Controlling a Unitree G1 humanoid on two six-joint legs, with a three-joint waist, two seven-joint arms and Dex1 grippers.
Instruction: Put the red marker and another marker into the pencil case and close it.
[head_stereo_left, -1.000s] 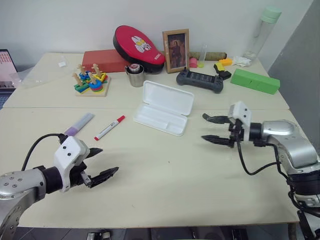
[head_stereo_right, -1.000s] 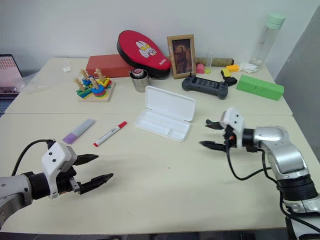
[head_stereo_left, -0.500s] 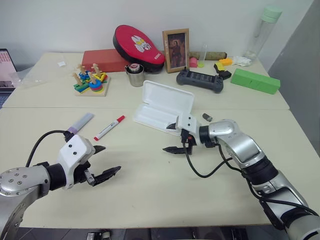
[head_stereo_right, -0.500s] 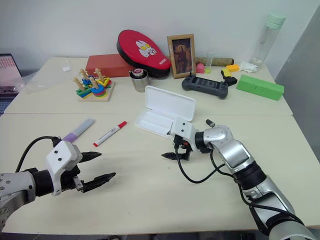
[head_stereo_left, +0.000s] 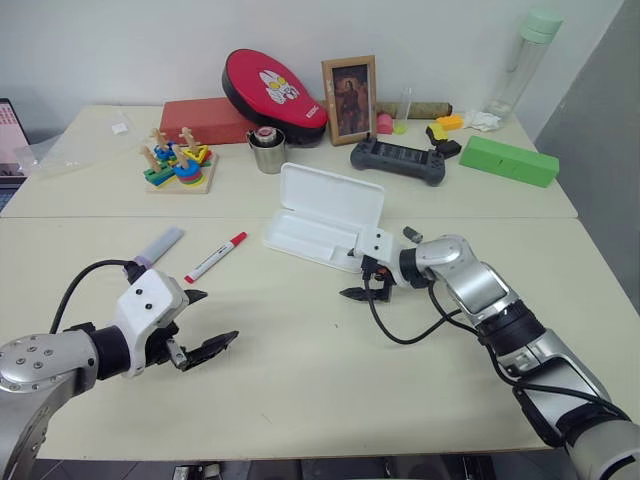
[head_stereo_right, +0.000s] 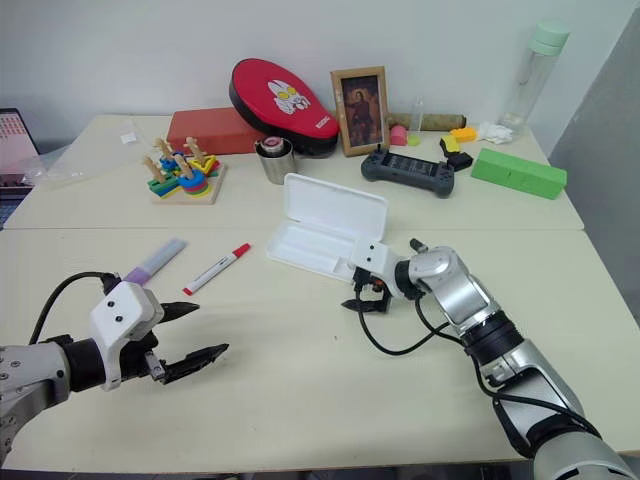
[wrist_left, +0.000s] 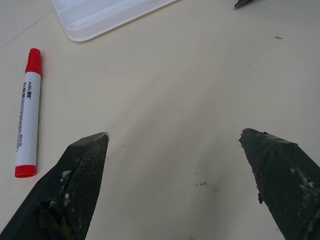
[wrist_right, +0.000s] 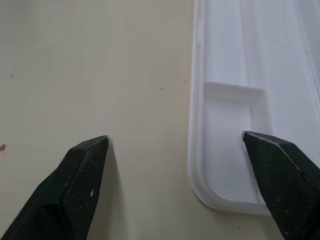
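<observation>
The red marker (head_stereo_left: 217, 256) lies on the table, off to my left and in front of my left gripper (head_stereo_left: 200, 322). It is near that gripper but not touching it. Its long side runs on a slant: the red cap points away from me and toward the pencil case (head_stereo_left: 322, 217), and the red end points back toward my left side. Just past it, farther to my left, lies the other marker (head_stereo_left: 158, 246), the short purple one, on almost the same slant.

My left gripper is wide open and holds nothing. My right gripper (head_stereo_right: 362, 294) is wide open too, and empty. It hangs at the near edge of the open case, with one finger over the tray and one over the bare table.

So my left arm is much nearer to both markers. I think it should go for the red one, and I would need to turn my fingers across the pen's long side to pinch it
</observation>
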